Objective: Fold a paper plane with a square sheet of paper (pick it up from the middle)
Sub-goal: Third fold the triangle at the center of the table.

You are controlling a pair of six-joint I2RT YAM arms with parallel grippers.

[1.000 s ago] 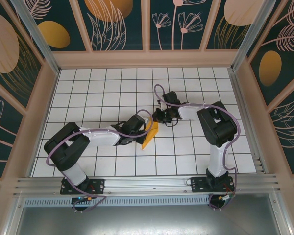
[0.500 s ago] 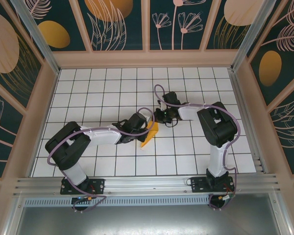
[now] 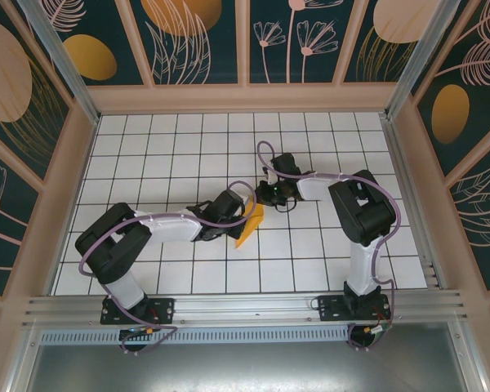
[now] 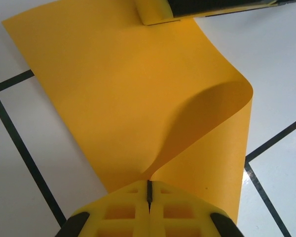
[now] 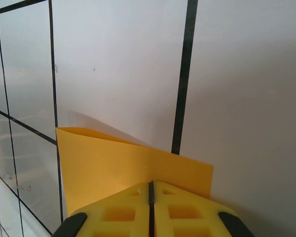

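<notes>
We find 2 claws pressed together on the square sheet of paper (image 4: 113, 89): left claw (image 4: 149, 190) pinches its curled edge, right claw (image 5: 151, 190) the opposite edge.

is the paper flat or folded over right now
Bent over, not creased: the square sheet of paper curls in a soft loop.

White grid-tiled table (image 3: 147, 147) sits enclosed by dark leafy wallpaper panels (image 3: 310, 65).

Plain orange-yellow square sheet of paper (image 3: 251, 225), bent over in a soft uncreased curl, middle of the table (image 3: 171, 155).
</notes>
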